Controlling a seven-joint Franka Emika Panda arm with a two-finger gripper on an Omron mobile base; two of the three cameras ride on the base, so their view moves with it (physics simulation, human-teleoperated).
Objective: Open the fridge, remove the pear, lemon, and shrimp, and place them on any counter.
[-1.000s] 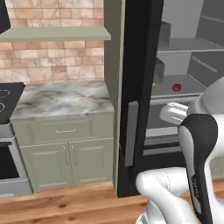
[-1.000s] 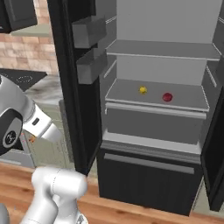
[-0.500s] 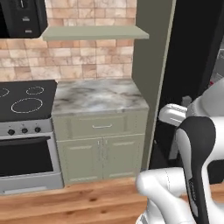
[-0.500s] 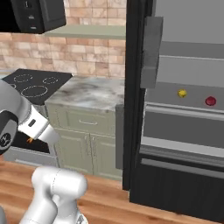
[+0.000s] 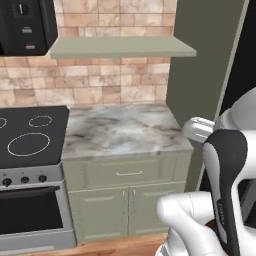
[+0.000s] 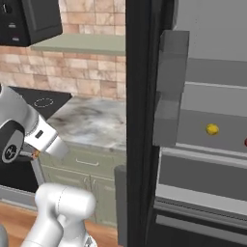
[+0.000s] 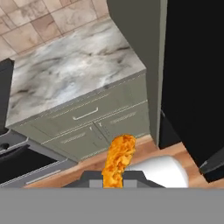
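Orange shrimp (image 7: 118, 161) sits pinched in the closed hand (image 7: 114, 177) as the base has swung from the fridge (image 6: 193, 120) toward the marble tabletop (image 5: 122, 130), leaving lemon (image 6: 212, 129) shelved inside, so setting-down looks next.

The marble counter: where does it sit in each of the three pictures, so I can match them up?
Left base view: the counter lies at the centre, right of the black stovetop.
Right base view: it is left of centre, beside the open fridge.
Hand view: it fills the upper left, above the shrimp.
Shared landmark: the drawer just under the counter's edge.
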